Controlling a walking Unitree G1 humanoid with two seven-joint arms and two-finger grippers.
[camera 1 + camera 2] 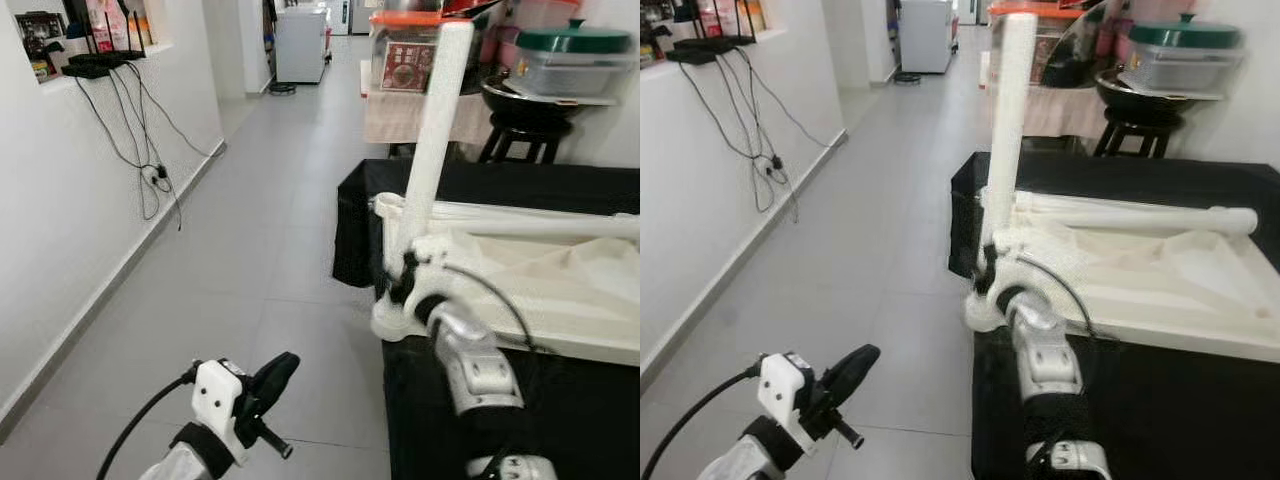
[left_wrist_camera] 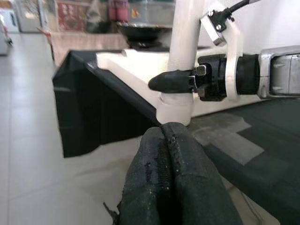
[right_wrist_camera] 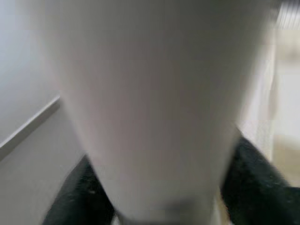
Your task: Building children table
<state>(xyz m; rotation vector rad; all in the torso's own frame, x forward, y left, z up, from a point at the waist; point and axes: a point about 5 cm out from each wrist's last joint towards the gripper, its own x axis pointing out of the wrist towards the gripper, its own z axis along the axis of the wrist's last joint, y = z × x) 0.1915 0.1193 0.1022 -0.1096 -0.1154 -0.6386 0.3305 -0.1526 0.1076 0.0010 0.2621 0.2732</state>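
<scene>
A white children's table top [image 1: 570,300] lies upside down on a black-covered surface [image 1: 560,420]. One white leg [image 1: 440,120] stands upright at its near left corner. My right gripper [image 1: 400,282] is shut on this leg just above its base; up close the leg [image 3: 150,93] sits between the black fingers [image 3: 255,185]. A second white leg [image 1: 1130,215] lies flat across the table top. My left gripper [image 1: 276,376] hovers low over the floor, left of the corner, shut and holding nothing. Its pressed-together fingertips [image 2: 171,164] point at the leg's base [image 2: 174,110].
Grey tiled floor [image 1: 270,230] runs down a corridor to the left of the work surface. A white wall [image 1: 60,220] with hanging cables [image 1: 150,170] borders it. Behind the surface stand a black stool with a wok [image 1: 525,105] and lidded containers [image 1: 570,55].
</scene>
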